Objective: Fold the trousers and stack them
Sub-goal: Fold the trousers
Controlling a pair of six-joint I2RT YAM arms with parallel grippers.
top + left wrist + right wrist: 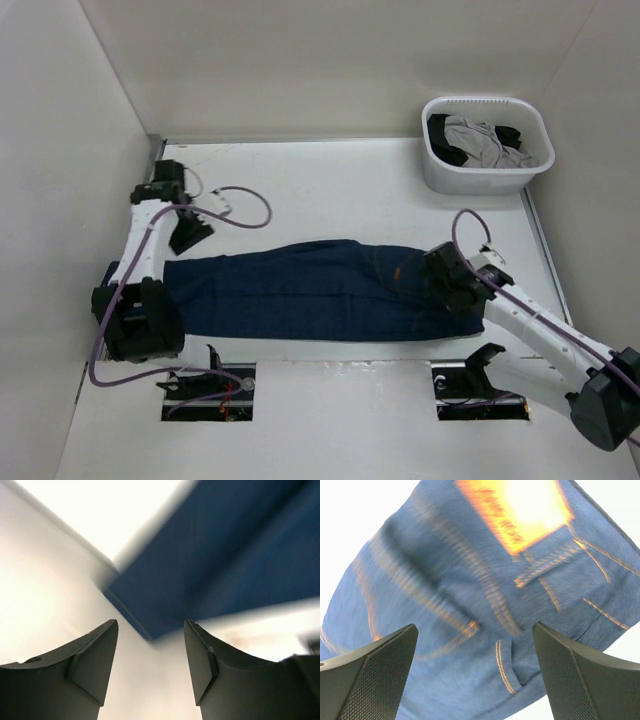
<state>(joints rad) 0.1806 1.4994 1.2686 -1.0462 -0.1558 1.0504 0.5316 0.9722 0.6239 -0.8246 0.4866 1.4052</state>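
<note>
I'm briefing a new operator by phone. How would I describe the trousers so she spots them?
On the white table, the trousers lie flat across the middle. They are dark navy denim with orange stitching, unlike the grey garment and black garment in the far-right white basket.

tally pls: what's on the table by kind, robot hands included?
Jeans: 1
Basket: 1
Grey garment, in the basket: 1
Black garment, in the basket: 1 counted; black shows on both sides of the grey, can't tell if it's one piece
Robot hands: 2, left hand and right hand
Total: 6
</note>
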